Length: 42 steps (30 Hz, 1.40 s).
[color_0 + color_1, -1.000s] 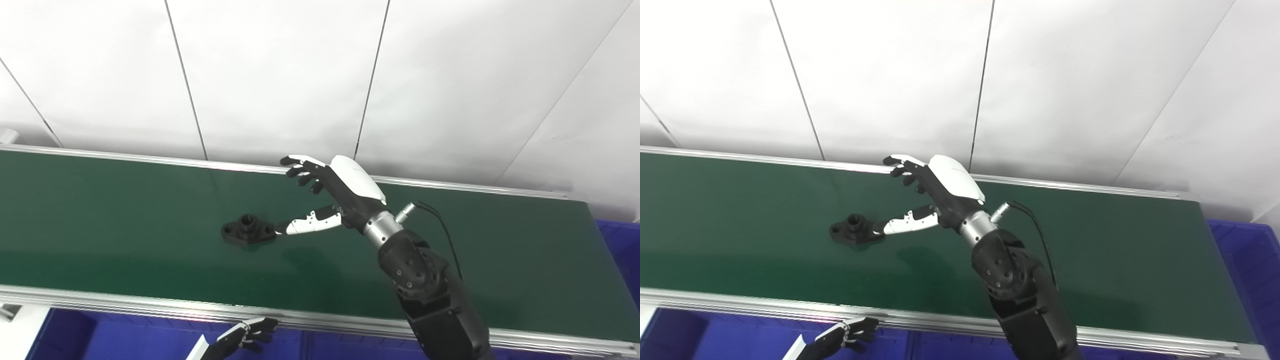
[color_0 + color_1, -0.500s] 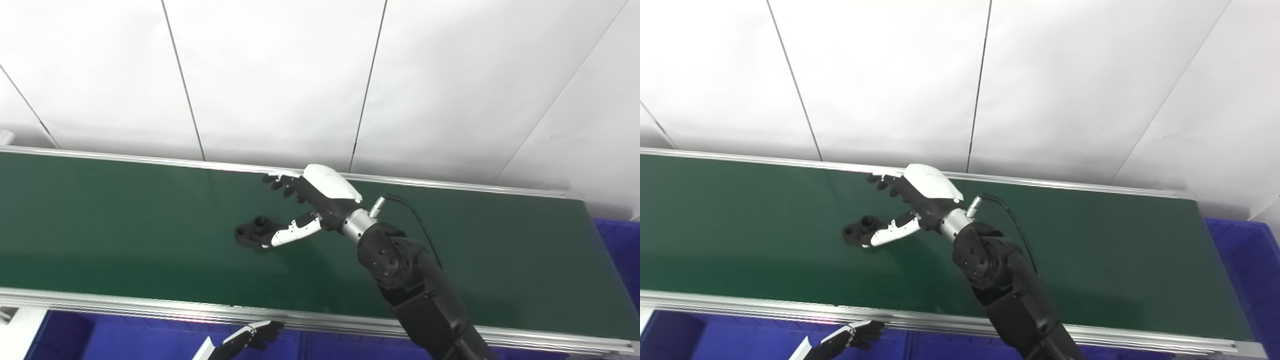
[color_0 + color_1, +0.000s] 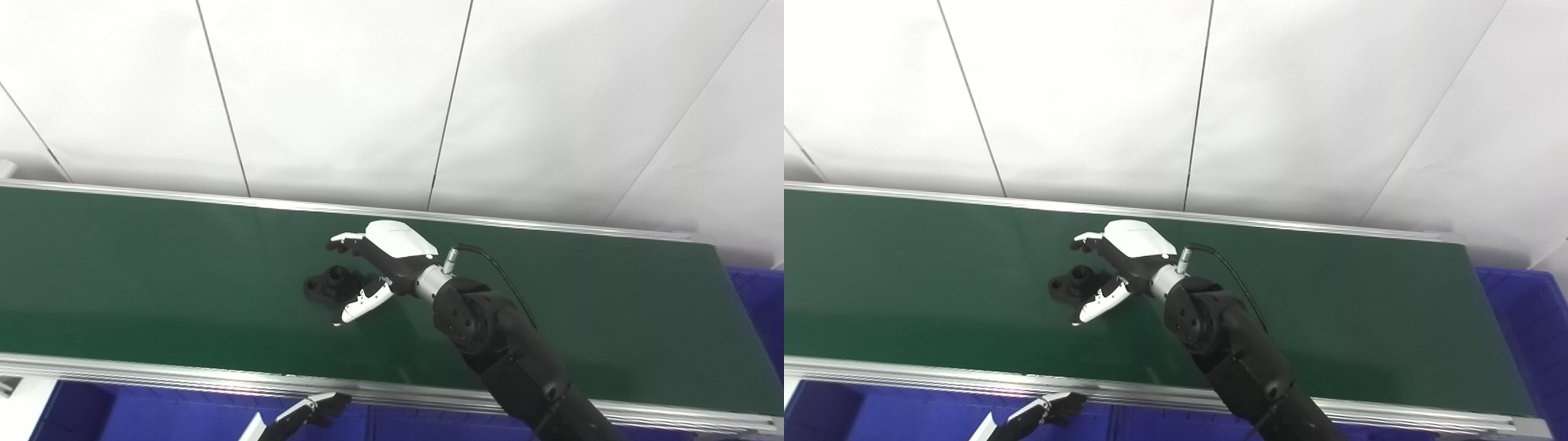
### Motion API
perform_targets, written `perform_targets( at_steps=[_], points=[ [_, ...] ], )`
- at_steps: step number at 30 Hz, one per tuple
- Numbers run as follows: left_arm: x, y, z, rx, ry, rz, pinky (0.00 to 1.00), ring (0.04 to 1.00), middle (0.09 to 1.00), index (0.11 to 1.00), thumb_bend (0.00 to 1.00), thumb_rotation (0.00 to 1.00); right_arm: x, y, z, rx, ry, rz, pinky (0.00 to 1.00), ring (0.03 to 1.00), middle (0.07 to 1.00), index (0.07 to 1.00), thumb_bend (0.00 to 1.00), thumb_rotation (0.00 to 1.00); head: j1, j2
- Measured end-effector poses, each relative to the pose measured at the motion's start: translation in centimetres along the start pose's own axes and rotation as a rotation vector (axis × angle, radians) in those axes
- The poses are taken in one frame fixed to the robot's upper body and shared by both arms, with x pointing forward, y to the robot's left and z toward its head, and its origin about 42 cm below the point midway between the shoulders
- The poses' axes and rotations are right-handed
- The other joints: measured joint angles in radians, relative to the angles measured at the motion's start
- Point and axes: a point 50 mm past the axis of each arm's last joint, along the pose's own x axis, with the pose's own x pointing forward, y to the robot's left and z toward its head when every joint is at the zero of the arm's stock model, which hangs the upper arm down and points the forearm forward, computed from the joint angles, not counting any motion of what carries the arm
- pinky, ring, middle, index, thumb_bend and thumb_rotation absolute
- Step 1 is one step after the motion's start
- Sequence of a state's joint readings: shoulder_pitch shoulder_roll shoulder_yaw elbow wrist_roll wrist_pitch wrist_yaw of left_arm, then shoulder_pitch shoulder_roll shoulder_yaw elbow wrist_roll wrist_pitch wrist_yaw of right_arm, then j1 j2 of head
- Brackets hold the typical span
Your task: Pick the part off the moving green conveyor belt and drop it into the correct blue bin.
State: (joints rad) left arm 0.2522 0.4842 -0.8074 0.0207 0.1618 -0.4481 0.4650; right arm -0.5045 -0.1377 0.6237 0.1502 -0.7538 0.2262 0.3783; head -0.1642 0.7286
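Right hand [image 3: 380,263], white-backed with black fingers, reaches low over the dark green conveyor belt [image 3: 153,275] from the end of my black right arm [image 3: 502,355], its fingers spread wide and gripping nothing. From my remote station I see its white-tipped fingers [image 3: 343,239] extended on the far side of the small black flanged part with a raised round hub [image 3: 327,285], while the white thumb [image 3: 361,303] points down toward the belt on the near side, so the part lies flat on the belt between them. I cannot tell whether the thumb or any finger touches it. The part sits about mid-width of the belt, slightly left of the picture's centre, well apart from both silver aluminium side rails [image 3: 184,380]. A black cable [image 3: 496,269] loops from a silver plug at the wrist. Below the near rail, my left hand [image 3: 312,410] shows only partly at the bottom edge, dark fingers curled loosely near the rail, holding nothing that I can see; whether it is closed I cannot tell. Blue plastic bins [image 3: 122,410] run beneath the near rail, and another blue bin [image 3: 1519,318] stands past the belt's right end. White wall panels [image 3: 337,92] with thin dark seams fill the background.
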Motion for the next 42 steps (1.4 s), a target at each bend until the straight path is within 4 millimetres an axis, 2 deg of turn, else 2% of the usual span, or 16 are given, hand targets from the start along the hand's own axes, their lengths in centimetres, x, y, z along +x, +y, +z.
perform_targets(
  at_steps=[13,16,19,20,22,23,24,27,30,33,42],
  points=[
    [0.0,-0.7,0.6,-0.009,-0.021,0.008,0.70,0.757,0.791,0.783,0.63,0.34,-0.1,1.4,-1.0,-0.114,-0.019,0.040,0.68,0.779,0.808,0.824,0.80,0.32,0.018,0.023],
    [0.1,-0.8,1.1,-0.020,-0.035,0.016,0.70,0.759,0.791,0.780,0.64,0.34,-0.4,1.5,-1.5,-0.140,-0.029,0.042,0.67,0.769,0.801,0.812,0.79,0.23,0.018,0.028],
    [0.2,-0.9,1.2,-0.024,-0.038,0.015,0.70,0.759,0.792,0.781,0.63,0.34,-0.6,1.5,-1.8,-0.171,-0.029,0.044,0.61,0.737,0.788,0.789,0.77,0.09,0.015,0.032],
    [0.2,-0.9,1.2,-0.025,-0.039,0.014,0.70,0.757,0.792,0.780,0.63,0.34,-0.7,1.5,-1.8,-0.182,-0.029,0.043,0.59,0.717,0.777,0.780,0.76,0.06,0.015,0.034],
    [0.3,-0.9,1.3,-0.026,-0.040,0.015,0.70,0.755,0.791,0.779,0.63,0.33,-1.1,1.4,-2.0,-0.199,-0.031,0.042,0.49,0.596,0.718,0.748,0.72,0.01,0.014,0.041],
    [0.3,-0.9,1.3,-0.026,-0.040,0.015,0.70,0.755,0.791,0.779,0.63,0.33,-1.2,1.4,-2.1,-0.205,-0.032,0.043,0.48,0.584,0.712,0.745,0.71,0.01,0.014,0.041],
    [0.3,-0.9,1.3,-0.027,-0.040,0.013,0.70,0.756,0.791,0.779,0.63,0.33,-1.3,1.4,-2.1,-0.215,-0.037,0.042,0.37,0.458,0.547,0.594,0.58,0.00,0.015,0.043],
    [0.5,-1.0,1.4,-0.032,-0.045,0.015,0.70,0.756,0.790,0.778,0.63,0.32,-1.7,1.5,-2.2,-0.273,-0.058,0.046,0.27,0.335,0.447,0.526,0.53,0.00,0.015,0.044],
    [0.6,-1.1,1.5,-0.036,-0.048,0.009,0.70,0.755,0.789,0.777,0.63,0.32,-2.2,1.5,-2.5,-0.324,-0.080,0.047,0.27,0.344,0.447,0.510,0.52,0.00,0.012,0.049],
    [0.7,-1.1,1.7,-0.038,-0.055,0.008,0.70,0.755,0.790,0.775,0.63,0.32,-2.5,1.3,-2.5,-0.377,-0.093,0.046,0.29,0.379,0.504,0.520,0.51,0.00,0.015,0.051],
    [0.9,-0.7,1.7,-0.033,-0.057,0.017,0.70,0.753,0.789,0.769,0.64,0.34,-3.3,1.1,-2.9,-0.482,-0.155,0.045,0.28,0.374,0.491,0.535,0.51,0.00,0.023,0.051]
  ],
)
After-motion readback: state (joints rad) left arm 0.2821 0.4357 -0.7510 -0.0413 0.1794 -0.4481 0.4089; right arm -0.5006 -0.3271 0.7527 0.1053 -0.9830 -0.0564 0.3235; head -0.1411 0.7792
